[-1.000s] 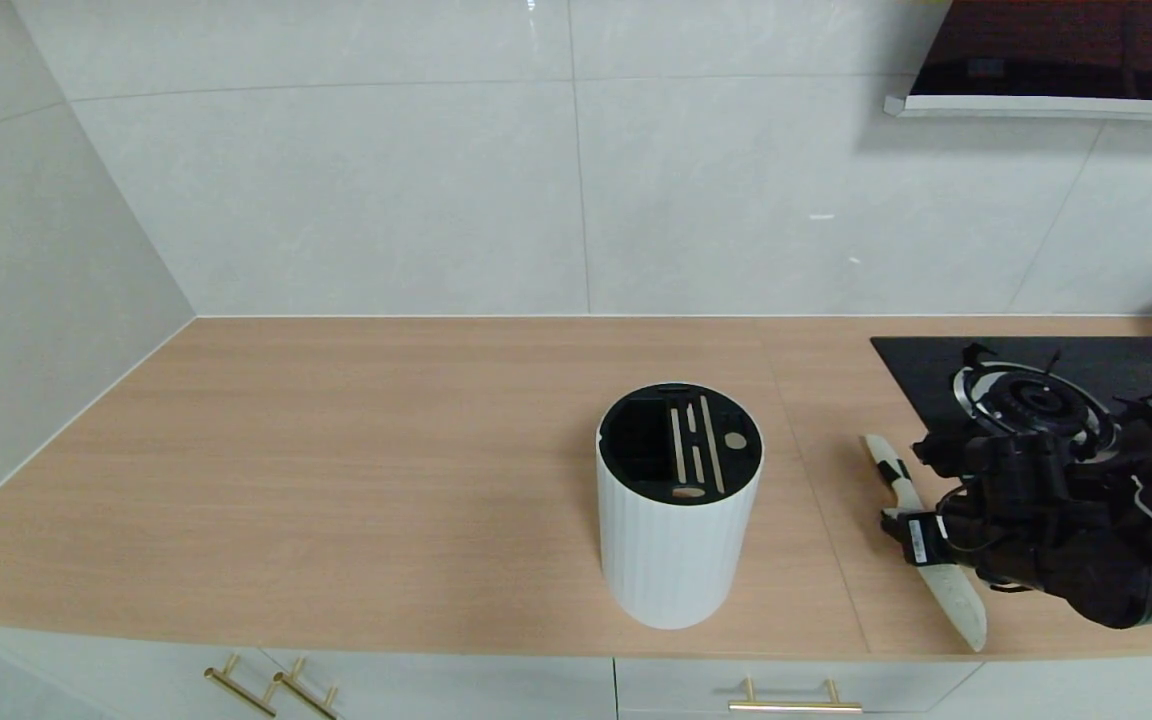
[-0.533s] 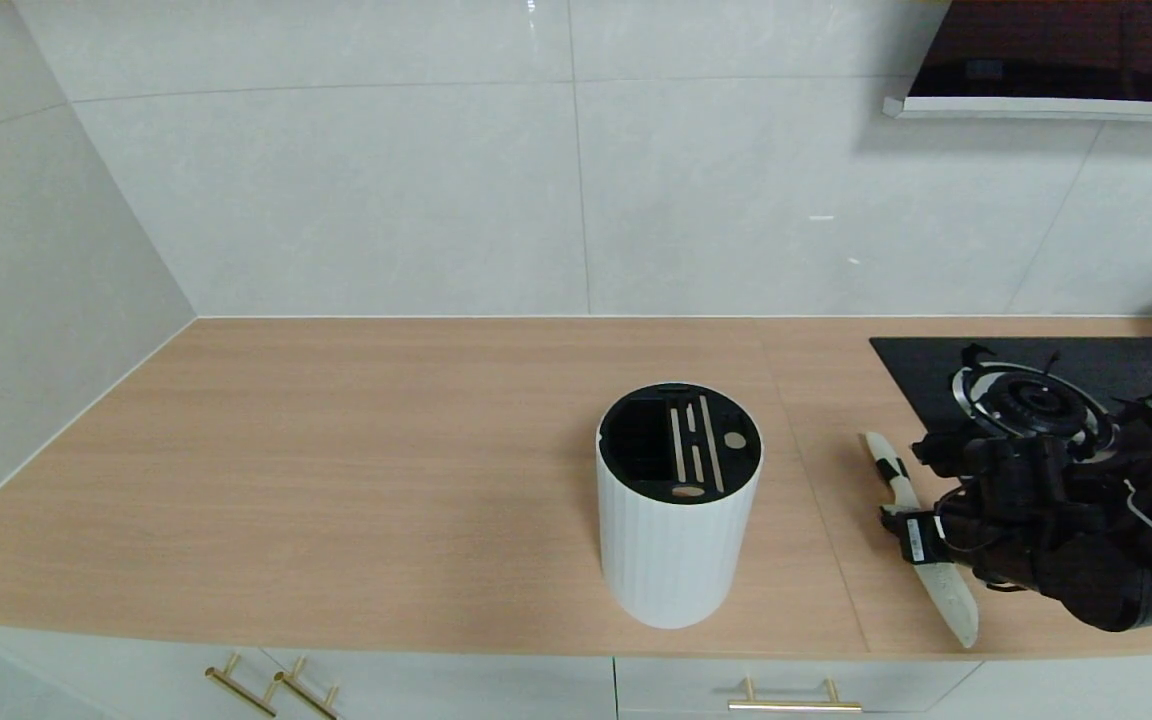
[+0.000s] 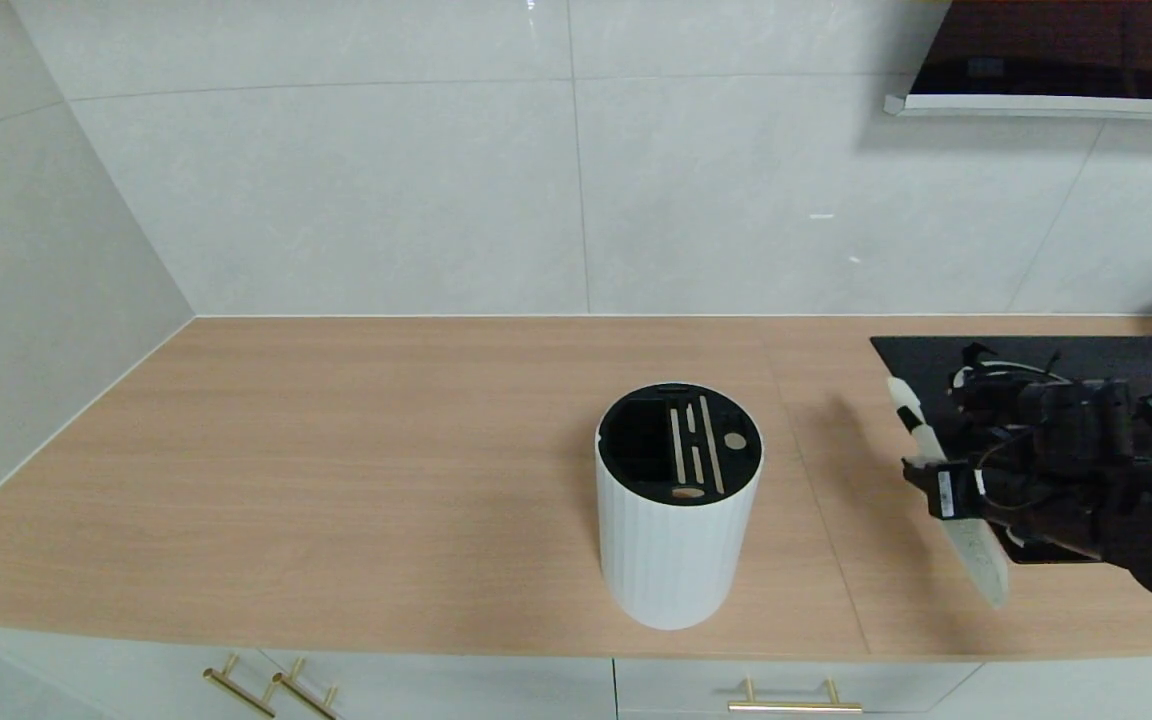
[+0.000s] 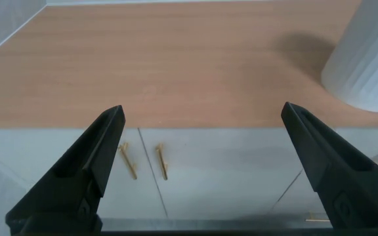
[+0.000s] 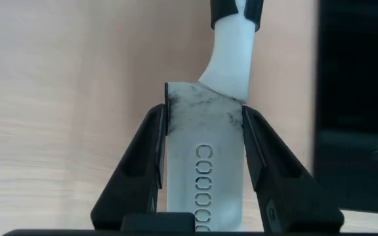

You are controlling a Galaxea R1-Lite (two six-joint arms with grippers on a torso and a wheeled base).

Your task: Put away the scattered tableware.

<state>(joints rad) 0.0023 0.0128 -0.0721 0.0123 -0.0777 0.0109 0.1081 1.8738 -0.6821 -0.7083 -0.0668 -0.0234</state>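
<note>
Jaws on the left gripper (image 4: pixel 202 113) stand wide apart with nothing between them. It hangs out past the front edge of the wooden counter (image 3: pixel 336 450), above the cabinet fronts with their brass handles (image 4: pixel 128 160). Right of the counter's middle stands the white ribbed holder (image 3: pixel 676 540), upright, its black slotted top facing up. Further right, the right gripper (image 3: pixel 948 492) has its jaws clamped on the knife (image 3: pixel 979 560), across the speckled blade just below the handle. The handle points toward the wall and the tip toward the counter's front edge, by the left edge of the black hob (image 3: pixel 921 355).
</note>
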